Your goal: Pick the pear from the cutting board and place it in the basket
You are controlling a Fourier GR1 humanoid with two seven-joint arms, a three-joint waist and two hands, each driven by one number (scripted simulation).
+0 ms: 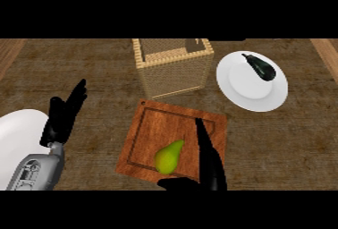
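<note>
On the wooden cutting board (173,138), toward its near edge, a green-yellow pear (169,157), lying free with its narrow end pointing up and to the right. Just right of the pear, the right hand (210,165), black, fingers stretched out straight over the board and pointing away toward the far side, thumb jutting left below the pear at the board's near edge; unclenched, grasping nothing, whether touching the fruit or only close beside it not clear from this angle. Beyond the board, at its far edge, a tall woven basket (173,69), square-mouthed and light tan, nothing visible inside. Right of the basket, a white plate (247,87) with a dark eggplant (260,68) resting on its far part. At the left of the view, over the brown counter (284,143), the left hand (65,117), fingers straight and pointing up and slightly right, relaxed, holding nothing, well apart from the board. Below it, the grey forearm (38,172) coming in from the lower edge. Beside and partly behind that forearm, a rounded white object (20,136) at the left edge, cut off by the frame, nature not clear.
</note>
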